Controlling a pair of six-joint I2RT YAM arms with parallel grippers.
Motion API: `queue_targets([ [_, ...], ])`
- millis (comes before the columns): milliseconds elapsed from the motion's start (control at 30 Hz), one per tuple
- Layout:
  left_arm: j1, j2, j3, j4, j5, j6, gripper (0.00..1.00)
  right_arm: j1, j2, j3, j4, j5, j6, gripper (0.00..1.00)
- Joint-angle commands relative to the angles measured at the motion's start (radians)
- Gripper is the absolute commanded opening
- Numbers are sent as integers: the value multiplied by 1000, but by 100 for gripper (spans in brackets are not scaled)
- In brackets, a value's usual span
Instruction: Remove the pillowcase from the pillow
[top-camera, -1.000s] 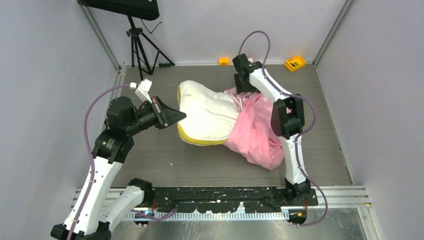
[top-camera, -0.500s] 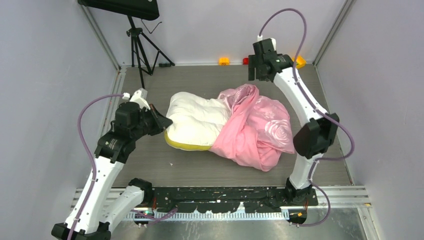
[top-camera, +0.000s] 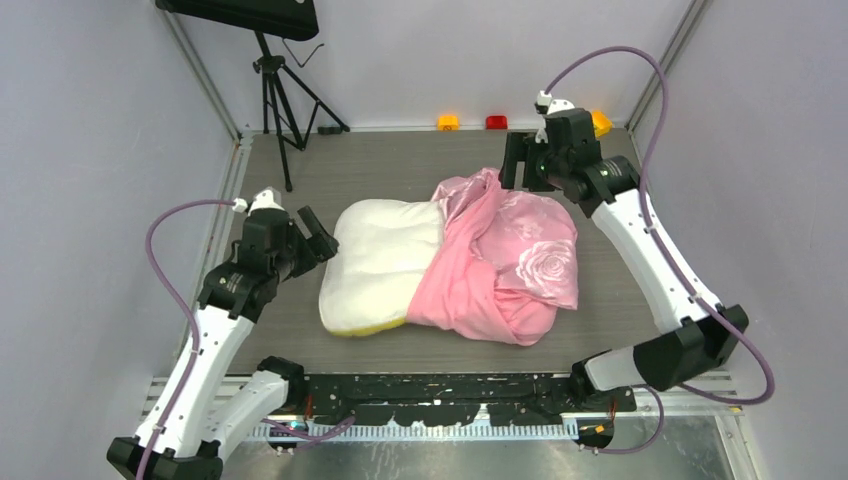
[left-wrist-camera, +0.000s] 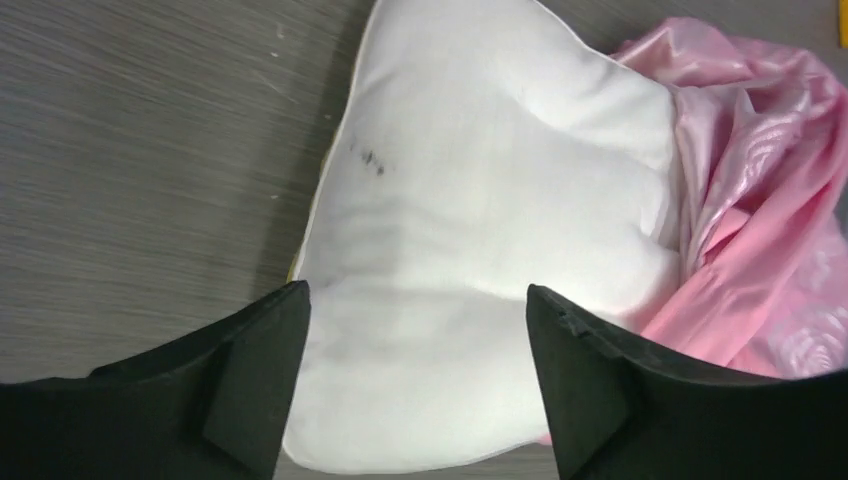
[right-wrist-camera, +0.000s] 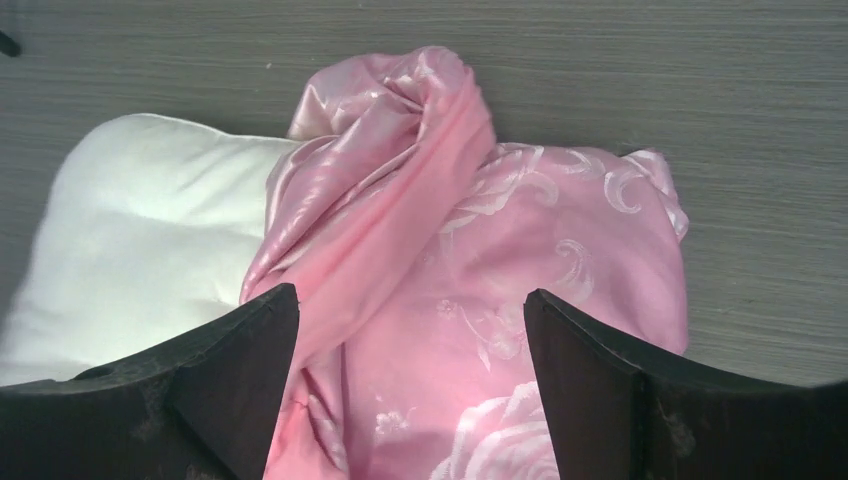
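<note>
Tripod legs (top-camera: 277, 105) stand at the far left corner of the table (top-camera: 400, 165), under a black panel (top-camera: 240, 15). Nearer, the left gripper (top-camera: 318, 232) sits just beside the left end of the pillow (top-camera: 385, 265), apart from it. Its jaws are spread wide with nothing between them. In the left wrist view the left gripper (left-wrist-camera: 418, 300) frames the bare white pillow (left-wrist-camera: 470, 200), which has a small dark smudge (left-wrist-camera: 368, 160) near its left edge.

The pillow lies flat in the middle of the table, with a yellow edge (top-camera: 365, 328) showing along its near side. Its left half is uncovered. Its right half is inside the pillowcase (top-camera: 510, 260), whose open end is bunched into a thick ridge running from far to near across the pillow.

The right gripper (top-camera: 525, 170) hovers at the far end of that ridge, jaws wide and empty. In the right wrist view the right gripper (right-wrist-camera: 410, 300) looks down on the twisted pink peak of the pillowcase (right-wrist-camera: 500, 300).

Along the far edge of the table sit a small orange block (top-camera: 448, 122), a red one (top-camera: 497, 122) and a yellow one (top-camera: 601, 122), the last partly hidden behind the right arm.
</note>
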Motion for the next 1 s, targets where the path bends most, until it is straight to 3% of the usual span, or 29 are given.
queue_targets([
  [0, 2, 7, 78, -64, -181, -7, 85, 1, -118, -91, 71, -44, 55, 87],
  [100, 2, 15, 66, -26, -110, 19, 90, 1, -177, -172, 85, -54, 100, 87],
  [267, 1, 26, 2, 142, 154, 59, 99, 1, -241, -233, 58, -116, 178, 87],
  [400, 2, 76, 3, 133, 174, 30, 100, 0, -267, -249, -7, -128, 191, 87],
  [600, 2, 204, -11, 114, 271, 11, 100, 1, -347, -347, -15, -8, 204, 87],
  [867, 0, 231, -124, 191, 166, -50, 100, 1, -366, -463, -21, -54, 277, 85],
  [967, 0, 276, -115, 144, 111, -51, 100, 2, -355, -474, -104, 87, 279, 85],
])
